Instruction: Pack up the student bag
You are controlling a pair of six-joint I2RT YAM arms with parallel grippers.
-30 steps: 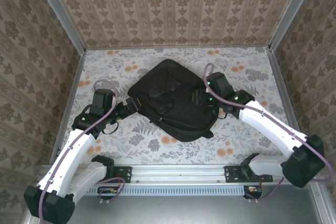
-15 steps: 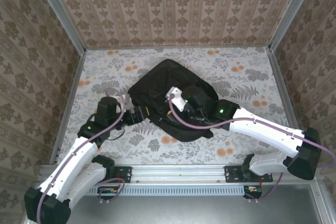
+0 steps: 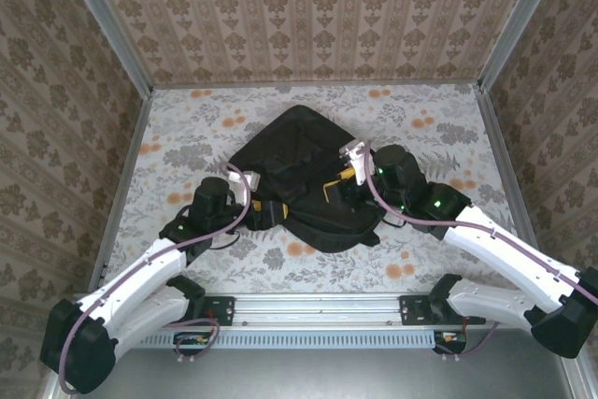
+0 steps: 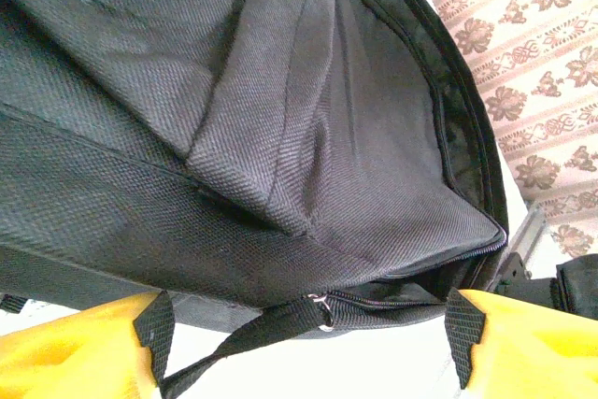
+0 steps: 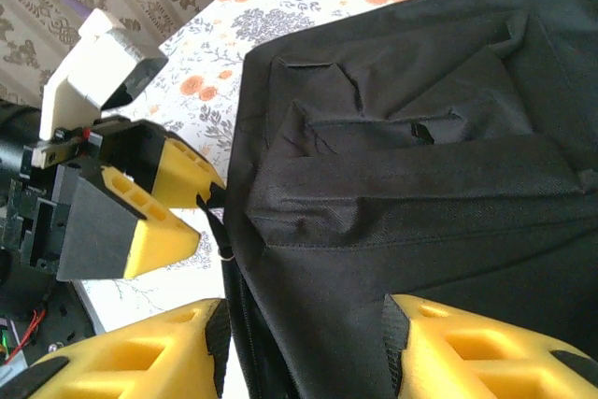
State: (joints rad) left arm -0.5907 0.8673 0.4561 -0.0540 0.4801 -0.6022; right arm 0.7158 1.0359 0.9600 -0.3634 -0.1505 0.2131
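White arms (image 3: 131, 282), black joints (image 3: 79, 357), yellow fingers (image 5: 163, 231).

I find no writing I can read on any of my screens. The student bag (image 3: 297, 158) is plain black fabric on every face I can see, with no legible label, brand mark or number. The table cover (image 3: 234, 109) and the walls (image 3: 308, 16) carry only floral patterns, no letters or signs.

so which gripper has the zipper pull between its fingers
The left gripper: the metal zipper pull at a corner of the student bag sits in its open gap. The right gripper hovers above the bag's black fabric instead.
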